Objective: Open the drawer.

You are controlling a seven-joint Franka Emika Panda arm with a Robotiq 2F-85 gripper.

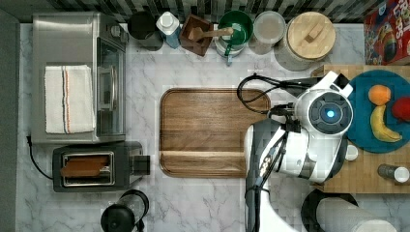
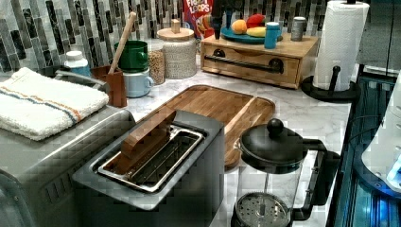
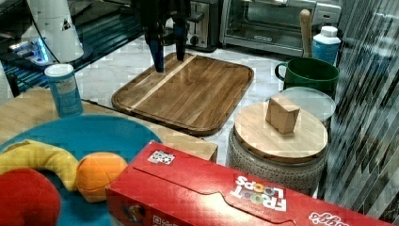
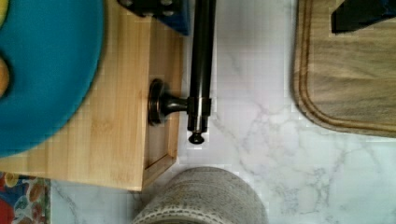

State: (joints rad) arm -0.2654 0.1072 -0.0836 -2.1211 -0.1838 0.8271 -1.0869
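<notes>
The drawer (image 2: 250, 65) is a light wood front in the butcher-block cabinet (image 1: 374, 181), and it looks shut. Its long black bar handle (image 2: 246, 62) runs along the front on two black mounts. In the wrist view the handle (image 4: 203, 65) and one mount (image 4: 163, 103) lie between my fingers, with the blue-padded finger (image 4: 180, 21) close beside the bar and the other finger (image 4: 359, 16) over the dark tray. My gripper (image 4: 257, 18) is open and holds nothing. It hangs above the cabinet's front (image 2: 222, 19) and at the tray's edge (image 3: 168, 52).
A dark wooden tray (image 1: 212, 133) lies mid-counter. On the cabinet sit a blue plate (image 1: 372, 135) with fruit and two shakers (image 2: 272, 35). A lidded jar (image 2: 176, 52), paper towel roll (image 2: 338, 42), French press (image 2: 272, 156), toaster (image 1: 96, 166) and toaster oven (image 1: 80, 77) stand around.
</notes>
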